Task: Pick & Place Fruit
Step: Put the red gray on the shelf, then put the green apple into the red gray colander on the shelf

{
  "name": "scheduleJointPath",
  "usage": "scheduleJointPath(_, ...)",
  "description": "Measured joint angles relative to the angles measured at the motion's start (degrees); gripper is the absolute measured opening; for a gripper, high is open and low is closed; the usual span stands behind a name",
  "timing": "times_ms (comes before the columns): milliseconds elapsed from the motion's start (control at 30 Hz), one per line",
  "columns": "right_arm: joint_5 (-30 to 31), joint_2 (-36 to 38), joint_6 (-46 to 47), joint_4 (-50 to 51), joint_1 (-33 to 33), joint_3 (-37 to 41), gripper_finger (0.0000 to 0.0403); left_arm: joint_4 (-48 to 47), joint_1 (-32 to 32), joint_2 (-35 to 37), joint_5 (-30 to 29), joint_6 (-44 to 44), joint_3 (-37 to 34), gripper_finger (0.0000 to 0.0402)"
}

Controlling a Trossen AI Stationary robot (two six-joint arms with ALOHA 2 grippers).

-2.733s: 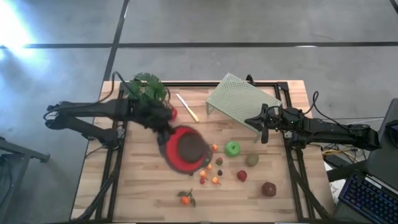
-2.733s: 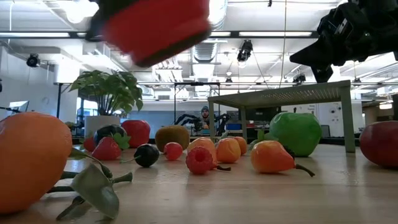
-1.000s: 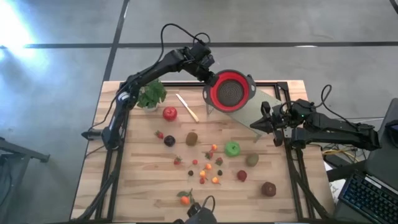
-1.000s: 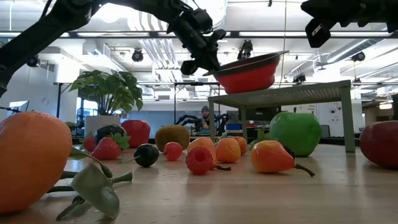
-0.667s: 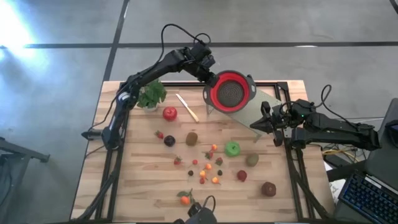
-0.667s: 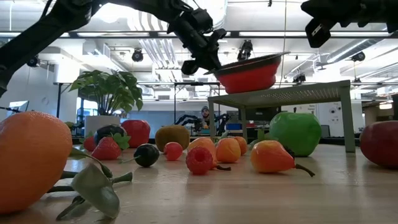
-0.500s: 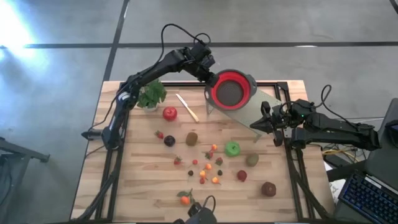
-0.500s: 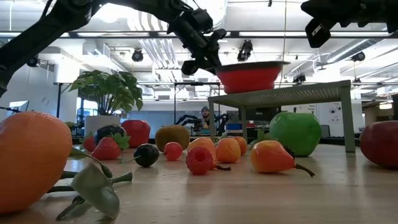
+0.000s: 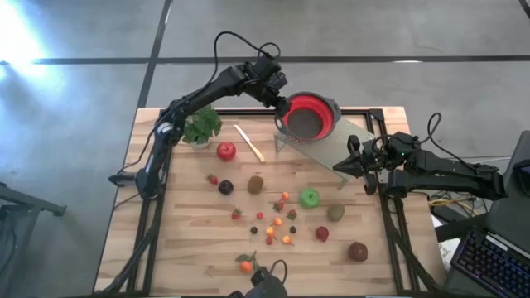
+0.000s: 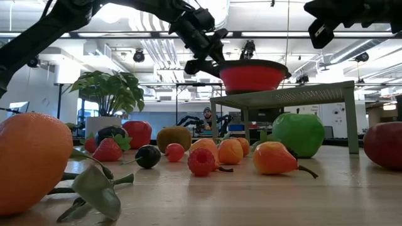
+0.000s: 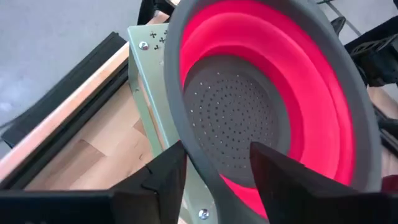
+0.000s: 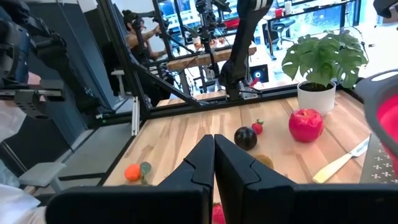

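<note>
The left gripper [image 9: 280, 99] reaches over the table's far edge, its fingers spread apart on either side of the grey rim of a red collapsible silicone colander [image 9: 310, 117]. The colander sits on a pale green perforated metal rack [image 9: 338, 142], probably set there as the fruit's container. Whether the fingers touch the rim is hard to tell. The small plastic fruit pieces [image 9: 286, 217] lie scattered on the wooden table [image 9: 190, 248], well below and away from this gripper. The right gripper [image 9: 351, 165] waits beside the rack, fingers pressed together, empty.

Red colander [image 9: 309, 117] now level on the green rack [image 9: 339, 141], left gripper [image 9: 281, 98] fingers parted
</note>
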State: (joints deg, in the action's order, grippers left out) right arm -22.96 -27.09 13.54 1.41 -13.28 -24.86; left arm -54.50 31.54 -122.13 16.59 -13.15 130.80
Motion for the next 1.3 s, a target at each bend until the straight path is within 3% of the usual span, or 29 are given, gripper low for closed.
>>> scheduleJointPath(467, 0.03, 0.02, 1.07, 1.45, 0.02, 0.02, 0.0008, -4.46, 1.64, 0.35, -5.90, 6.01, 2.41, 0.0198)
scheduleJointPath(633, 0.03, 0.02, 1.29, 2.29, 0.02, 0.24, 0.0008, -10.74, 1.91, 1.19, -8.29, 7.17, 4.10, 0.0198)
scheduleJointPath(833, 0.41, 0.02, 0.14, 2.23, 0.00, 0.29, 0.0008, -15.07, 1.94, 6.71, -10.38, 10.12, 3.76, 0.0197)
scheduleJointPath(1167, 0.55, 0.00, -0.76, 2.10, 0.00, 0.27, 0.0008, -13.47, -5.24, 20.10, -27.33, 12.72, -1.02, 0.0197)
scheduleJointPath(1300, 0.55, -0.02, -0.51, 2.12, 0.00, 0.31, 0.0008, -10.05, -10.14, 26.78, -29.12, 13.08, -6.34, 0.0197)
